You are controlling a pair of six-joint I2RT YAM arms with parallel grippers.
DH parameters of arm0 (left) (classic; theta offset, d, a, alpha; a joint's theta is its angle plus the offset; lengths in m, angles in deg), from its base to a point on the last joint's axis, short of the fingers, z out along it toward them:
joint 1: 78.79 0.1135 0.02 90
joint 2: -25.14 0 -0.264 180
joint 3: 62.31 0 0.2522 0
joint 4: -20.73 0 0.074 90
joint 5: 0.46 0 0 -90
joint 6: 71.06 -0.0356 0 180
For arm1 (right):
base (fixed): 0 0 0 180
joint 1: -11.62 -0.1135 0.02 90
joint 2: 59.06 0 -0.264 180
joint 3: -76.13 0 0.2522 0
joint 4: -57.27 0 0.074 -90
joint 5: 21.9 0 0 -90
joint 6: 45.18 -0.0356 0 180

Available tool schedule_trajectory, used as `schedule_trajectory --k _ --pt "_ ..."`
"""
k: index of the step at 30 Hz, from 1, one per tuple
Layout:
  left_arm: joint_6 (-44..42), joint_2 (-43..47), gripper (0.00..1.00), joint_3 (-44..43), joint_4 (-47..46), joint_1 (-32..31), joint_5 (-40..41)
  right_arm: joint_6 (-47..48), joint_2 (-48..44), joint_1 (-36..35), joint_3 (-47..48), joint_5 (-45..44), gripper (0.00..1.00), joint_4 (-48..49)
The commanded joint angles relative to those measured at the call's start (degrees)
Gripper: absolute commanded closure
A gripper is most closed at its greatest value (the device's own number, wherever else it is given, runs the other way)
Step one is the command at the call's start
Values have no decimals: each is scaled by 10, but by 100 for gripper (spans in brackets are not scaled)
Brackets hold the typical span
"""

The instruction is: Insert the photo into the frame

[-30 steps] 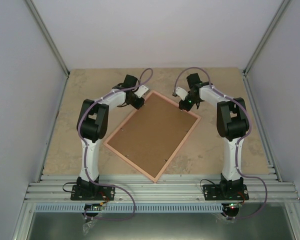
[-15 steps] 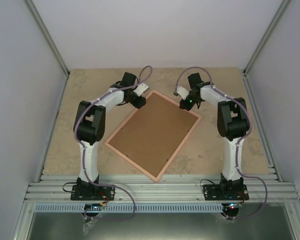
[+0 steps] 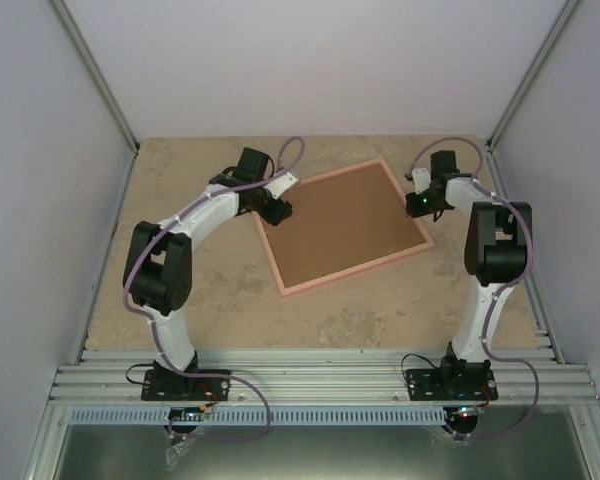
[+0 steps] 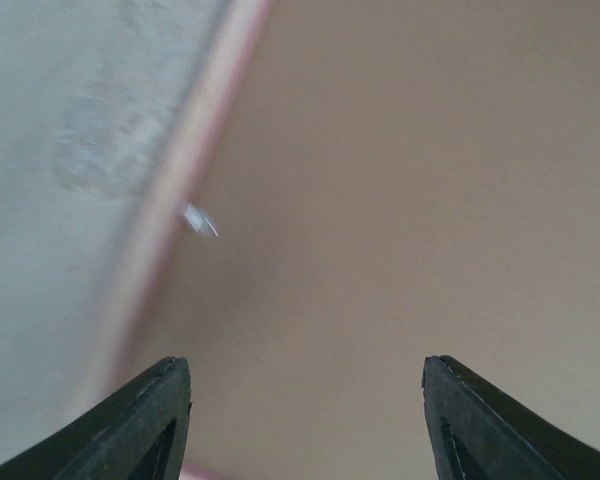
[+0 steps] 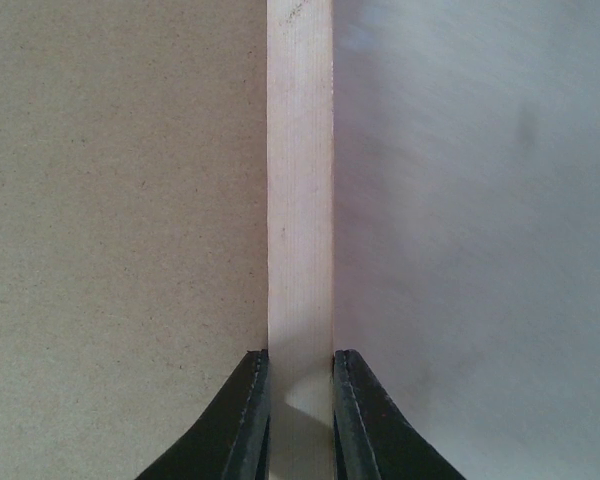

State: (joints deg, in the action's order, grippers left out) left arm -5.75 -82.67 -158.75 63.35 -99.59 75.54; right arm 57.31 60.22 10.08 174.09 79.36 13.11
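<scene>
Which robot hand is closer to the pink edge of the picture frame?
Right. The right gripper is clamped on the rim of the thin pink rectangular frame; the left gripper hangs open over its brown backing board, just inside the rim.

Beige stone-look table [image 3: 380, 310]; pink frame [image 3: 356, 269] lying back-up.

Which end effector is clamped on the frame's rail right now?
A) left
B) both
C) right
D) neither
C: in the right wrist view, the right end effector has its fingers pinched on the pale rail of the frame. The left end effector stands wide open over the brown board, gripping nothing.
</scene>
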Motion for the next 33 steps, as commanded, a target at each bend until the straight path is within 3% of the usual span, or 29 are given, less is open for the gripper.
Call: schedule_trajectory --k 1,8,14,24,27,33 --pt "-4 34 33 51 7 -71 -17 -107 -32 0 -43 29 100 16" --pt "-11 21 32 97 -49 -184 12 -146 -55 0 -82 77 99 13" --pt "-23 -28 33 61 -59 -229 37 -147 -72 5 -104 97 69 8" --pt "-18 -81 40 39 -69 -280 53 -149 -126 75 -134 159 52 37" --pt "-17 -87 43 42 -70 -286 52 -146 -147 94 -154 198 42 56" --pt "-20 -112 59 50 -64 -299 65 -128 -168 119 -174 271 30 63"
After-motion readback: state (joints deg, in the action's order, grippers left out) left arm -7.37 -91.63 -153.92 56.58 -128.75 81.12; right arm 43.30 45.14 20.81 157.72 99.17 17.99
